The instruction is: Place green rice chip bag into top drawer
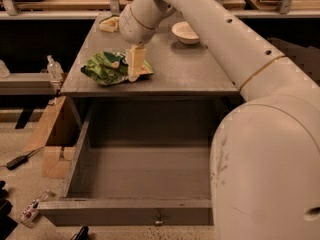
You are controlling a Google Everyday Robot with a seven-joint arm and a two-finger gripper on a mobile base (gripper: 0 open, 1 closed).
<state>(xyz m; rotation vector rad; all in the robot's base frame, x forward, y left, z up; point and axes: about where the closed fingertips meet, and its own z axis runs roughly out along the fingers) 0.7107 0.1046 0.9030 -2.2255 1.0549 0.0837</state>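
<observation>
Dim workshop with wooden benches behind; in the middle stands a grey metal surface [192, 71] with the top drawer [125, 215] pulled fully out beneath it, toward the camera. The bag [104, 69], green and crinkled, lies flat on the left front part of the surface, near the front edge and above the drawer's left half. Its long axis runs left to right, roughly parallel to that edge, with one end pointing toward the surface's left side and the other toward its centre. The pincer [134, 74] hangs vertically from the white arm [210, 29] and comes down over the right end of the bag, covering part of it; the pincer is wide open and not gripping the bag. The drawer shows a plain grey floor and a small knob [158, 218] at front centre. A white bowl [186, 32] stands at the rear right of the surface; its contents cannot be made out. A sponge [110, 24] lies at the rear left corner, well apart from the bag.
</observation>
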